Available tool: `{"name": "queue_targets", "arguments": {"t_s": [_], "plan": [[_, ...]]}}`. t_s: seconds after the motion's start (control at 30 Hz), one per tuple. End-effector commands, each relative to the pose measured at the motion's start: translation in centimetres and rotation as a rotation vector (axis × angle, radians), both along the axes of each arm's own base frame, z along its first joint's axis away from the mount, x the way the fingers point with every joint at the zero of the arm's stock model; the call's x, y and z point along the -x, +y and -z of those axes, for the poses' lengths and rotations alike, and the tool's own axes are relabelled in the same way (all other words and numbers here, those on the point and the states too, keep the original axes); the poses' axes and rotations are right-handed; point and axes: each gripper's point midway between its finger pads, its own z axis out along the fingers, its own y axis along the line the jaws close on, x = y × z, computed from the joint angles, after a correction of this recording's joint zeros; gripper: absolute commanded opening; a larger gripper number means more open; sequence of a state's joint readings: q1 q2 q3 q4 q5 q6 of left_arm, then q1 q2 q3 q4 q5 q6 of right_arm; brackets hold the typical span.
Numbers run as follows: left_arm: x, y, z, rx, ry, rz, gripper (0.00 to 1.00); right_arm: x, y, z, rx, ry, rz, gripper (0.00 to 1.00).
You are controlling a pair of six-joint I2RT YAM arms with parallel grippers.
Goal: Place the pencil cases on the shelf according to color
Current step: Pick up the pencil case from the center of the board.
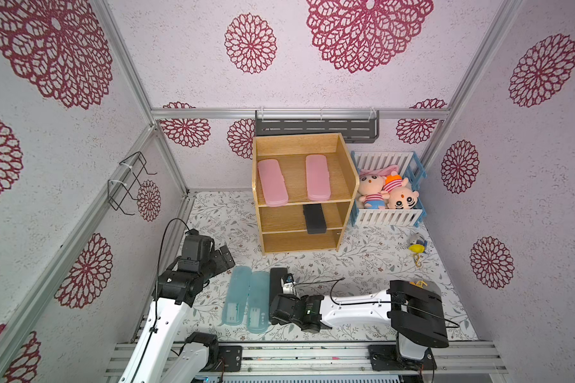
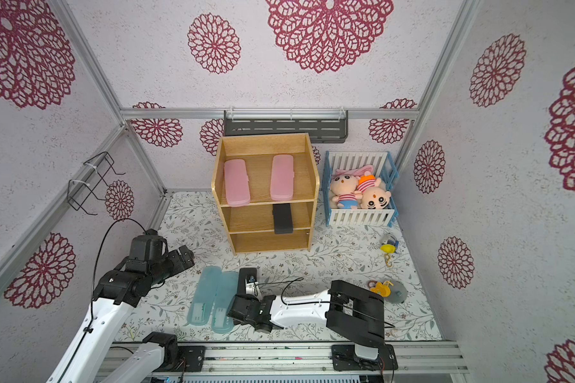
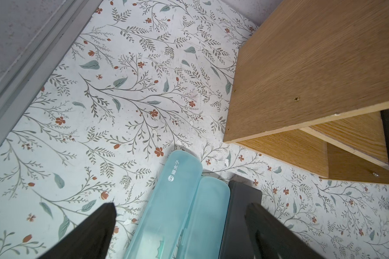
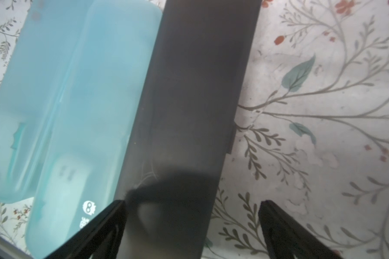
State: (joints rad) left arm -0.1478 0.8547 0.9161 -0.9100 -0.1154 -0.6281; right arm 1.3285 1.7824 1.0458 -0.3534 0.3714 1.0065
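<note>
Black case (image 4: 189, 89) lies flat on the desk (image 1: 362, 262) near its robot-side edge, tight against the nearer of two blue cases (image 1: 236, 291). The right end effector (image 4: 192, 201) is over it, spread wide, one finger on each side, gripping nothing. The next move, I judge, is to close across its width, lift it and carry it to the shelf (image 1: 299, 242), middle tier, beside the black twin (image 1: 314, 219). The pink pair (image 1: 273, 182) lies on the top tier. The left end effector (image 3: 181, 204) hangs open and empty.

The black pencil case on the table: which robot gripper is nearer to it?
Right. The right gripper is over the black pencil case, open jaws either side. The left gripper sits beyond the two blue cases.
</note>
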Motion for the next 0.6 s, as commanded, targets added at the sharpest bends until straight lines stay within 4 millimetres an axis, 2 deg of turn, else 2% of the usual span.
{"name": "queue_targets", "arguments": {"t_s": [0.0,0.33,0.57], "plan": [[-0.3,-0.1,-0.1,0.003,-0.008,0.008,0.97,-0.1,0.8,-0.3,0.004,-0.013,0.000,0.99],[-0.4,-0.2,0.1,0.009,0.002,0.010,0.97,-0.2,-0.9,1.4,0.092,-0.021,0.016,0.99],[-0.5,-0.6,0.3,0.021,0.011,0.024,0.97,-0.5,-4.2,2.1,0.111,-0.001,0.061,0.99]]}}
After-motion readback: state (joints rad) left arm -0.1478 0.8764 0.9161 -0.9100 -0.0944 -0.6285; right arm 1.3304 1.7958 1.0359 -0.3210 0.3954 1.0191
